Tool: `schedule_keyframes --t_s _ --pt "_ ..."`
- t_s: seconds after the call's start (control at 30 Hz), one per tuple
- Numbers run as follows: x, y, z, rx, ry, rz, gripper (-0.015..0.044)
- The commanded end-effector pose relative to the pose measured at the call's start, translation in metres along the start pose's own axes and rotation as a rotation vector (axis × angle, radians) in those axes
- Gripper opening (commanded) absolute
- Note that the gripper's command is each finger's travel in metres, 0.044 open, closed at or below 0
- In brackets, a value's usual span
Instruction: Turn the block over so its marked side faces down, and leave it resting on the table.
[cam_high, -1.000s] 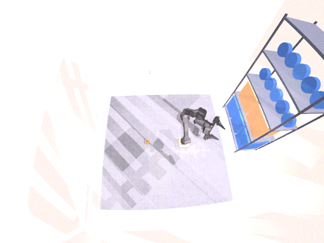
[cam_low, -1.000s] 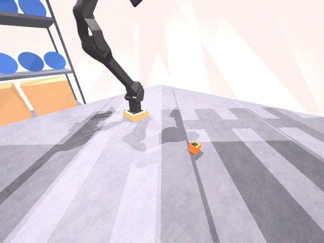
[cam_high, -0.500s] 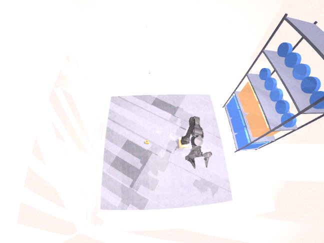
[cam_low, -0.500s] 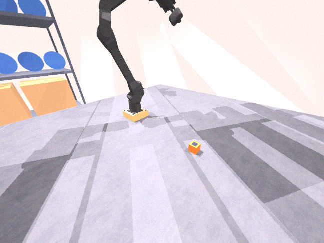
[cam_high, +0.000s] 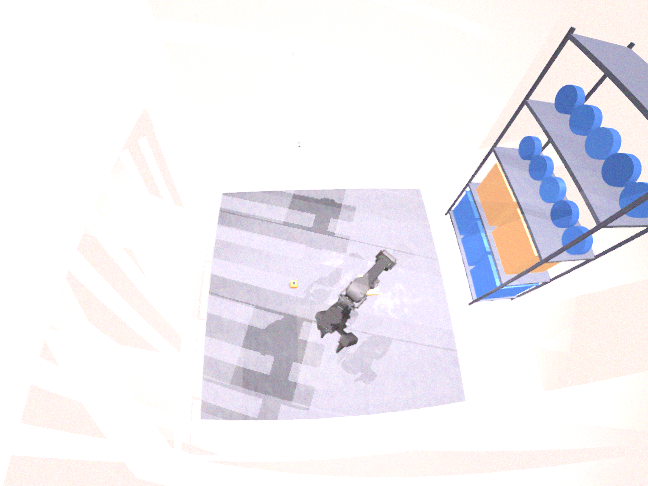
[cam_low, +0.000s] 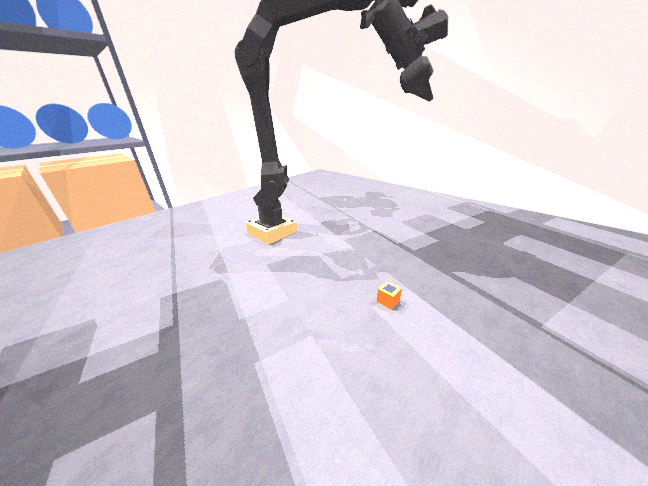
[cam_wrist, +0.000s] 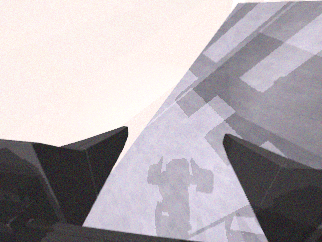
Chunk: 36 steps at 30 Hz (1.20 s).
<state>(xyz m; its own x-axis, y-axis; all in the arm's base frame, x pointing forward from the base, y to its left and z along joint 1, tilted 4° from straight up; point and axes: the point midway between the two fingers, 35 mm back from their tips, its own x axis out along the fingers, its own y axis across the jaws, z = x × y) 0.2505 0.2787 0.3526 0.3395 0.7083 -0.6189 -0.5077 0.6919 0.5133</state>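
Note:
The small orange block rests flat on the grey table. Its yellow-rimmed top face carries a blue square mark, so the marked side faces up. My gripper is open and empty, high above the table and well away from the block. In the wrist view both dark fingers stand wide apart, with pale background and part of the table beyond them. The block is not in the wrist view.
The arm stands on a yellow base on the table. A tall shelf rack with blue discs and orange and blue bins stands beyond the table, on the right in the top view. Shadows cross the table.

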Motion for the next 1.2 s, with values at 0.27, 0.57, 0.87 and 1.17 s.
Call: schedule_keyframes --t_s 0.27,0.57,0.87,1.17 --pt "0.025 -0.19 0.015 0.154 0.11 -0.401 0.044" --pt "0.007 -0.339 -0.024 0.308 0.321 -0.614 0.044" --pt "-0.024 -0.428 -0.082 0.443 0.503 -0.68 0.044" --pt "-0.004 -0.445 -0.106 0.443 0.503 -0.68 0.044"
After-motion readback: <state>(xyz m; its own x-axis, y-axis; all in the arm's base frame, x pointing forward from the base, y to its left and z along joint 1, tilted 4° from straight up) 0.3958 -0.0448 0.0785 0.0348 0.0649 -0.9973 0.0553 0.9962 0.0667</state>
